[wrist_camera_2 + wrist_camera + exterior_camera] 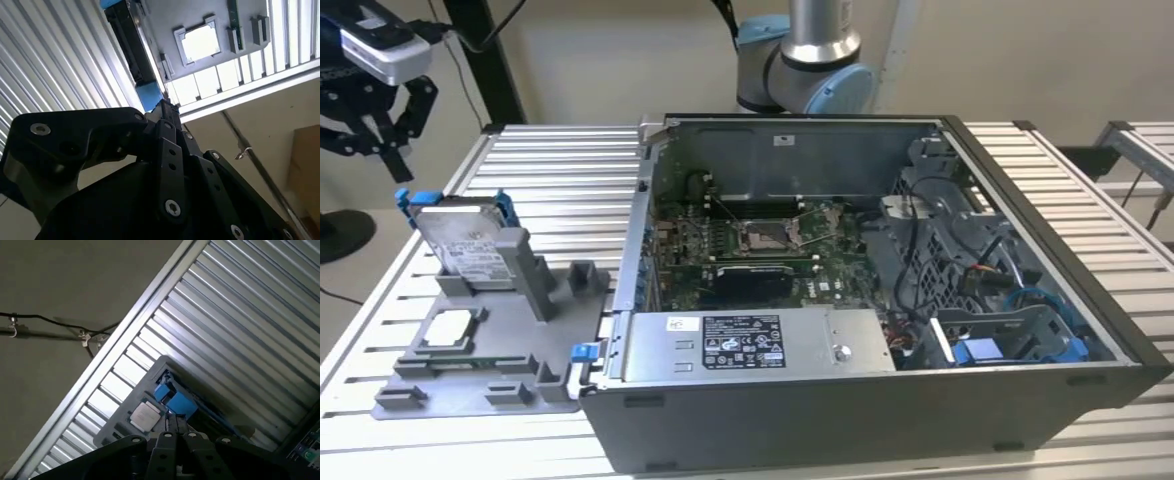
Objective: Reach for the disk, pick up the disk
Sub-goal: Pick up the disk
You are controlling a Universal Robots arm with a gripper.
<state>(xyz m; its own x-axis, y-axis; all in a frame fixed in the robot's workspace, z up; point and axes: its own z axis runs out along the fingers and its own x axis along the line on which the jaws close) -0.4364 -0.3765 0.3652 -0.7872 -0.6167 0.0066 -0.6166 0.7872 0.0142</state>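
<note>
Reach step: my gripper (394, 160), jaws narrow and empty, hangs upper left in the exterior view above the disk (464, 245); grasping likely needs them wider.

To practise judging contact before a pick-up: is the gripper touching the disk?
Apart. In the exterior view the gripper hangs above the upper blue corner of the disk, with a thin strip of background showing between them.

Silver-grey disk (462, 240), blue-framed, white-labelled
</note>
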